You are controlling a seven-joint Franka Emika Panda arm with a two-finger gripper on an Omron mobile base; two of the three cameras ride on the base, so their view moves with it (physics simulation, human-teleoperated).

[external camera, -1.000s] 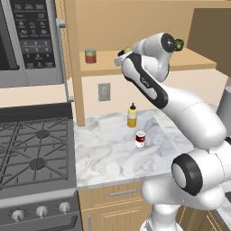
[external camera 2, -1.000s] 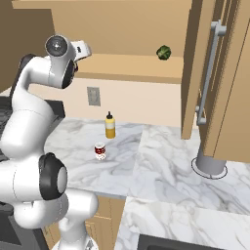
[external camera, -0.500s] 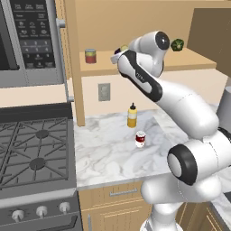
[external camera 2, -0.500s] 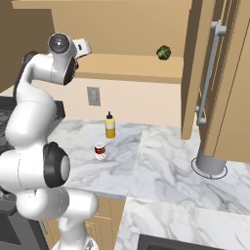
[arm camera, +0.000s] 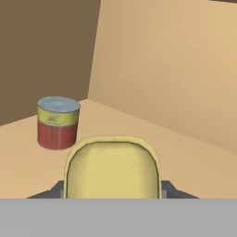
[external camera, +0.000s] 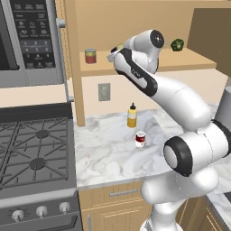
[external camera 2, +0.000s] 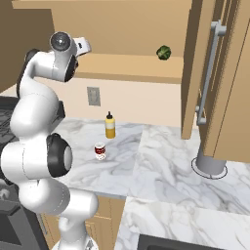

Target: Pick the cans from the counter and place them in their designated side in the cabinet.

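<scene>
Your arm reaches high over the bench (external camera: pixel 103 149), elbow bent, claw (external camera: pixel 113 53) at shelf height inside the cabinet (external camera: pixel 198 63), closed on a yellow-faced tin (arm camera: pixel 112 167), banded red can (arm camera: pixel 57 122) at 10 o'clock of it, red-and-white can (external camera: pixel 140 139) upright on the marble, 5 o'clock of the squeeze bottle (external camera: pixel 131 115).
</scene>
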